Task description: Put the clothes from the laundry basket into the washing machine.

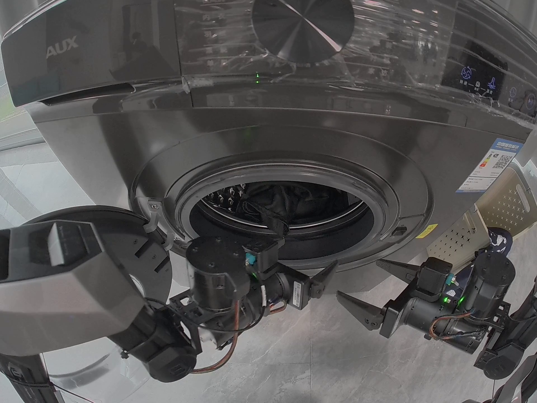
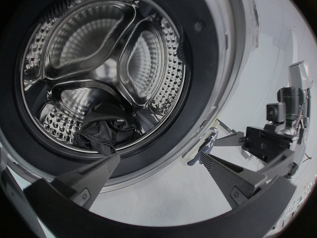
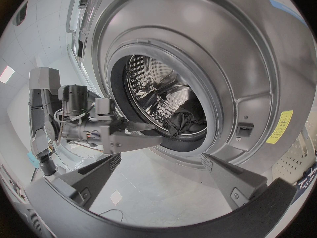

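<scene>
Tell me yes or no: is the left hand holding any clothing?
No, the left hand is open and empty, and the black garment lies inside the drum.

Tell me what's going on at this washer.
The robot faces the washing machine, whose door is open. A black garment already lies at the bottom of the drum. The left end effector is open and empty at the lower rim of the opening, just in front of that garment. The right end effector is also open and empty, farther out over the floor. The laundry basket stands beside the machine on the robot's right.
</scene>
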Robot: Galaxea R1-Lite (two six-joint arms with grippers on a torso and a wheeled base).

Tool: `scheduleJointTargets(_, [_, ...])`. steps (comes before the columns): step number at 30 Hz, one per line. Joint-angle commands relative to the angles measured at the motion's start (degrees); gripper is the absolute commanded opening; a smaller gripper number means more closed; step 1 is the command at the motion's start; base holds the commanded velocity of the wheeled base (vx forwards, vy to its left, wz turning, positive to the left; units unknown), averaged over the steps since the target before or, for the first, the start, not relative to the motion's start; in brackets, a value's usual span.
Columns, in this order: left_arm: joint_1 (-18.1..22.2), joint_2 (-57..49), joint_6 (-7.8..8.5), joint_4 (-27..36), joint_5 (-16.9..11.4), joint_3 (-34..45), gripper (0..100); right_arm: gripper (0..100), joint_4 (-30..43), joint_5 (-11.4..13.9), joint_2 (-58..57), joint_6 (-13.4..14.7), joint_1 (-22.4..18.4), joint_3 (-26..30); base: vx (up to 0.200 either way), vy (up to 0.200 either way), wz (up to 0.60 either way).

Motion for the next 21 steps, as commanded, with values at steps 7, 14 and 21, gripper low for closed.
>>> scheduleJointTargets(7, [-3.1,-14.2,0.01,-6.4,0.2,16.5,100,100,0.6,-0.3,-7.1,-0.1,-0.5,4.9,0.000,0.000,0.00])
scheduleJointTargets(14, [-4.5,-21.0,0.45,-6.9,0.7,22.6,100,100,1.0,-0.4,-12.8,-0.2,-4.7,9.5,-0.143,0.000,0.00])
scheduleJointTargets(21, [-4.5,-27.6,1.42,-6.8,4.3,28.5,100,100,9.3,-0.7,-22.1,-0.1,-9.2,9.5,-0.200,0.000,0.00])
